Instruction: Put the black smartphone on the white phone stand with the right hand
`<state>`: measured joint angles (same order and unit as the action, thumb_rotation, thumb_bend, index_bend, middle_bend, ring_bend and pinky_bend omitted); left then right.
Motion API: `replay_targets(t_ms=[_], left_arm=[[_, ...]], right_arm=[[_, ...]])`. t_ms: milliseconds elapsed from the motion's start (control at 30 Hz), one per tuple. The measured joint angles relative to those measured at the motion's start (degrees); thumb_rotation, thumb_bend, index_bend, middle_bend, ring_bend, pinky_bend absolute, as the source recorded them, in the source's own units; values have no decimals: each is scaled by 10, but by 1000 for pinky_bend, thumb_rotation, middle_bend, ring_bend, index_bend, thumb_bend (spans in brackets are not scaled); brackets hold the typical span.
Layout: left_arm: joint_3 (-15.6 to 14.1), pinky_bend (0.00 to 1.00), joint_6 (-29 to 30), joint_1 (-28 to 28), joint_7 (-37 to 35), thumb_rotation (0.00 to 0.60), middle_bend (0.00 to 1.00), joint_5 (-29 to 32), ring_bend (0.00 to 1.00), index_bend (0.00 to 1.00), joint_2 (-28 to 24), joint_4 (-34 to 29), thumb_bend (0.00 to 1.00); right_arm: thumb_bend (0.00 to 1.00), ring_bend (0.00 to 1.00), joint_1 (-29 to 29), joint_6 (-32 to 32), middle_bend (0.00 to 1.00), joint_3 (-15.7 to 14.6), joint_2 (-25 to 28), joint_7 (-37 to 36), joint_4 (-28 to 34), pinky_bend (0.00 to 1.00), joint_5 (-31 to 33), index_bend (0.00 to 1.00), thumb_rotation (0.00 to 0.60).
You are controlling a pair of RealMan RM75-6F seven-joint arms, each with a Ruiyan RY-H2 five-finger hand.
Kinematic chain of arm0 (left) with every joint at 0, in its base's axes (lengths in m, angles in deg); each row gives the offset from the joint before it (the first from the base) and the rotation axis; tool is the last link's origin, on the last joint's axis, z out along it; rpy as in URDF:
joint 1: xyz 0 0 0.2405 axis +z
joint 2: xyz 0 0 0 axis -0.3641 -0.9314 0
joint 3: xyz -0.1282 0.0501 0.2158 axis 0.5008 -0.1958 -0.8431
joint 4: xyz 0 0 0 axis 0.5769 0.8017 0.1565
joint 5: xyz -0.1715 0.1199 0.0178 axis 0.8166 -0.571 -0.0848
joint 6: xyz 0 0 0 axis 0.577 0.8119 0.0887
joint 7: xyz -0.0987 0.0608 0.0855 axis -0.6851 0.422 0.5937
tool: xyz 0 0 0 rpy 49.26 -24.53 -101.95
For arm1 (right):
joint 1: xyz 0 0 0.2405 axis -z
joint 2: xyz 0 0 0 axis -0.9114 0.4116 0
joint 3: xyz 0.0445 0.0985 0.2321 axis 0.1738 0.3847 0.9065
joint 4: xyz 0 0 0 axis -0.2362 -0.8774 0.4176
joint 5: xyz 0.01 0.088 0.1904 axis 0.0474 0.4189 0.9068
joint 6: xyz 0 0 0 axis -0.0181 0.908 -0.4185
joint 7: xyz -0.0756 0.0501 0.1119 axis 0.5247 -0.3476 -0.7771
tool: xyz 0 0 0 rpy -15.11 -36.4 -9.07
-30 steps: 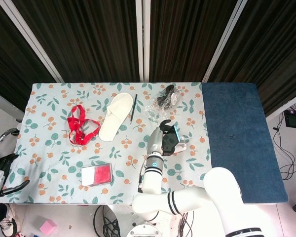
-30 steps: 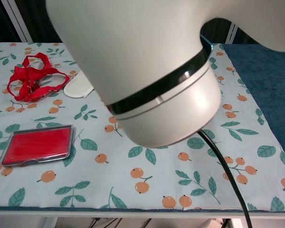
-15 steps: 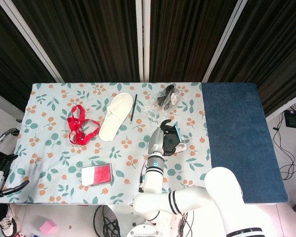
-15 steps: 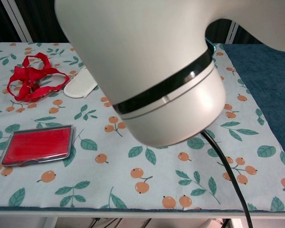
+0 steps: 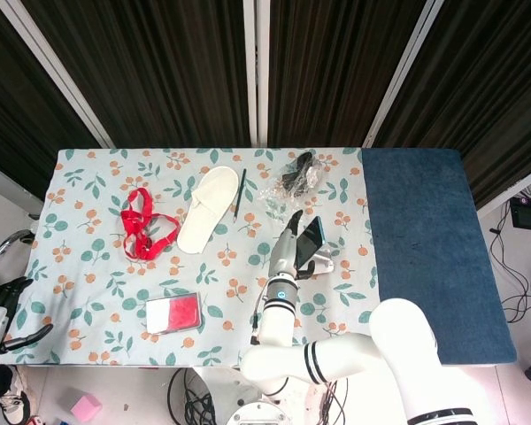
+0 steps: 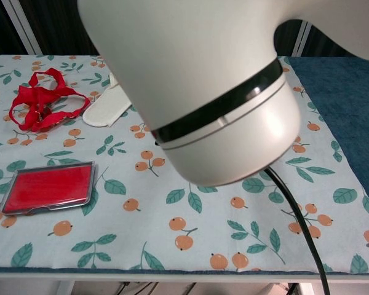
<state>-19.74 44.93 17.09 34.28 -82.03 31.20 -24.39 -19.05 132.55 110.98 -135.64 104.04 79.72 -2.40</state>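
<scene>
In the head view the black smartphone (image 5: 311,237) stands tilted, its lower end at the white phone stand (image 5: 324,264) near the middle of the floral cloth. My right hand (image 5: 287,248) is close against the phone's left side, fingers pointing up the table, and no longer grips its edge. My left hand (image 5: 7,310) hangs off the table's near-left corner with fingers apart and nothing in it. In the chest view my right arm's white forearm (image 6: 197,86) fills most of the frame and hides the phone, the stand and the hand.
A white slipper (image 5: 207,209), a black pen (image 5: 240,194) and a red strap (image 5: 142,223) lie at the back left. A crumpled clear bag with a black item (image 5: 292,181) sits behind the stand. A red flat case (image 5: 173,312) lies near the front edge. A blue mat (image 5: 429,248) covers the right.
The phone has gone from lying low in my right hand to tilted up and shifted slightly right and back over the stand. The left hand stayed where it was.
</scene>
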Motion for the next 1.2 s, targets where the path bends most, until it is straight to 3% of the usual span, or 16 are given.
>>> replay_targets(t_ms=[467, 1200], left_arm=[[0, 223, 1, 0, 2, 117, 56, -1, 72, 89, -1, -2, 0], [1, 223, -2, -4, 13, 117, 56, -2, 72, 89, -3, -13, 0]], right_arm=[[272, 0, 2, 3, 0, 5, 8, -5, 14, 0, 0, 0, 600], [244, 0, 1, 46, 0, 32, 55, -13, 97, 0, 32, 0, 600]])
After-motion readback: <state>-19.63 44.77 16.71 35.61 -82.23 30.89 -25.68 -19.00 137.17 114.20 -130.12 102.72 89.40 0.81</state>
